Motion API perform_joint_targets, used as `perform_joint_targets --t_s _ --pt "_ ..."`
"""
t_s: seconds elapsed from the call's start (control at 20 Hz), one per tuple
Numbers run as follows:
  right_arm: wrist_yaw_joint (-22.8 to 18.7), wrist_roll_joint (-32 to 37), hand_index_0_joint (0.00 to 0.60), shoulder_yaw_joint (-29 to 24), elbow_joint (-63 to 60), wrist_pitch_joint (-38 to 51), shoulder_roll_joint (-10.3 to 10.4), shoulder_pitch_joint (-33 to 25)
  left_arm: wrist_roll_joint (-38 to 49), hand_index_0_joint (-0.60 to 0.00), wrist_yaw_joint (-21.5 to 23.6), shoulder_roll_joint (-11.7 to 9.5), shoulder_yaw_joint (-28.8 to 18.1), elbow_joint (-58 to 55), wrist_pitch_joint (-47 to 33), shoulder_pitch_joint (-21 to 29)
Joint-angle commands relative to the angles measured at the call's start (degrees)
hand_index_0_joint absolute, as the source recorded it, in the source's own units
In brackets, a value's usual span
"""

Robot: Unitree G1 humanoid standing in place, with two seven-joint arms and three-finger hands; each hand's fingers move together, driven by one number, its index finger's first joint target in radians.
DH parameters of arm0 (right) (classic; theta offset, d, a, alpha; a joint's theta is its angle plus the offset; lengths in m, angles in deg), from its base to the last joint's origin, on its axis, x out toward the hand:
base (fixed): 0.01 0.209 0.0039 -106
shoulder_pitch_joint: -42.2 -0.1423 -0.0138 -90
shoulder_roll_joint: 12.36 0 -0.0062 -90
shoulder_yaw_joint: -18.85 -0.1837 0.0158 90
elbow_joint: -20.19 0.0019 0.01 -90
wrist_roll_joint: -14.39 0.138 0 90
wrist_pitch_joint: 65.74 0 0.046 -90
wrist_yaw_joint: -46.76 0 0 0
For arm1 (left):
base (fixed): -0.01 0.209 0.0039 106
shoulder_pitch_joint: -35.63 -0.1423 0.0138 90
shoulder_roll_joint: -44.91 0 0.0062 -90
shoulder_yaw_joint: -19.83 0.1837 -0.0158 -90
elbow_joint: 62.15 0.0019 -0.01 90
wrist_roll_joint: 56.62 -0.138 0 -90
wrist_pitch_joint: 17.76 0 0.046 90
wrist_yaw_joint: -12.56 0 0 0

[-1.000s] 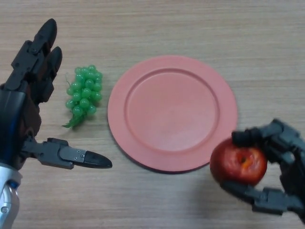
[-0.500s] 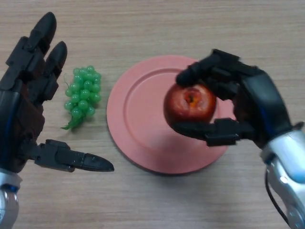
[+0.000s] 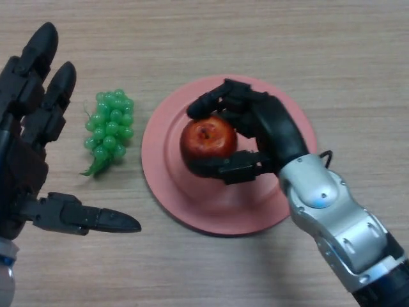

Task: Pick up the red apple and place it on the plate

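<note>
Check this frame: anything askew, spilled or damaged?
Nothing stands out. The right hand is curled round the red apple over the plate; the green grapes lie intact beside the plate, and the left hand is open.

My right hand (image 3: 265,131) covers the right side of the red apple (image 3: 206,139), and my curled fingers (image 3: 214,101) and thumb hide its top and lower edges. I cannot tell whether it rests on the plate (image 3: 192,198), since the plate under my palm is hidden. My left hand (image 3: 29,137) is cut off by the left edge.
</note>
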Motion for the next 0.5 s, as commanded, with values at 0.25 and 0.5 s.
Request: perform_joint_targets --t_s 0.25,0.5 --pt "-1.06 -1.18 0.6 -5.61 -4.71 11.96 -0.01 -5.71 1.5 0.0 0.72 -1.11 -3.25 -1.78 -8.96 0.42" --pt "0.21 -4.07 0.6 -10.39 -6.39 14.32 -0.01 -5.82 -0.13 0.0 0.81 -0.93 -2.3 -1.89 -9.22 0.23"
